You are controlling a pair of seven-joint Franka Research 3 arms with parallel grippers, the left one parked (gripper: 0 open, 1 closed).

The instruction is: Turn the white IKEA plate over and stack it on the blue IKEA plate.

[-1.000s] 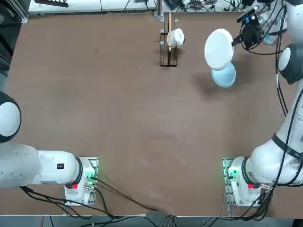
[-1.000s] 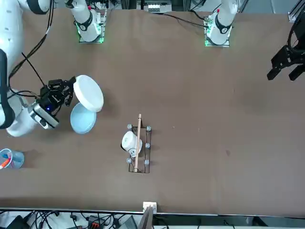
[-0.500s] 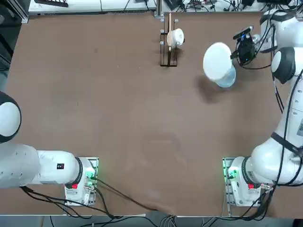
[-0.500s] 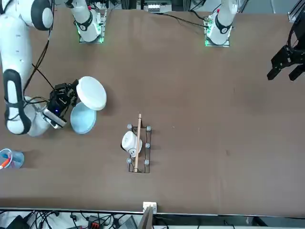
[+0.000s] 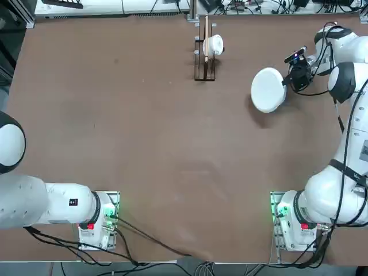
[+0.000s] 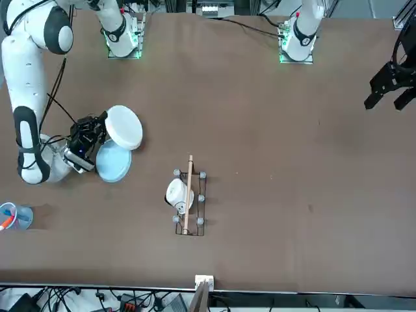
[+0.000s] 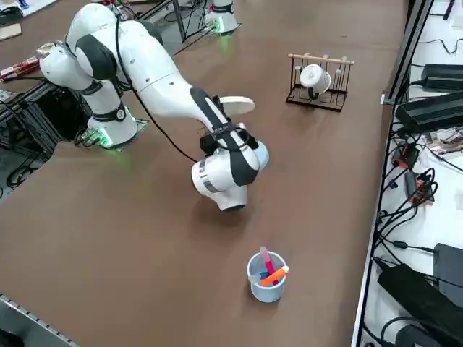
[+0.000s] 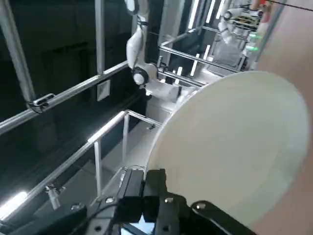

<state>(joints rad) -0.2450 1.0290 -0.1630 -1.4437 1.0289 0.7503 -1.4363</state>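
Observation:
My right gripper (image 5: 284, 82) is shut on the rim of the white IKEA plate (image 5: 268, 89) and holds it in the air, close to level, at the far right of the table. In the top view that plate covers the blue IKEA plate. The front view shows the blue IKEA plate (image 6: 114, 162) flat on the table, just beside and below the white IKEA plate (image 6: 124, 127) and the gripper (image 6: 102, 130). From the right side, the white plate (image 7: 236, 105) appears edge-on above a sliver of the blue plate (image 7: 262, 155). In the wrist view the white plate (image 8: 234, 147) fills the space beyond my fingers (image 8: 155, 182).
A black wire rack (image 5: 205, 63) with a small white cup (image 5: 214, 45) stands at the far middle of the table. A blue cup of markers (image 7: 266, 276) sits near the table's right far corner. Cables and equipment lie beyond the far edge.
My wrist has turned and come down with the white plate. The plate has swung from a tilted pose beside the blue plate to a flatter one directly over it.

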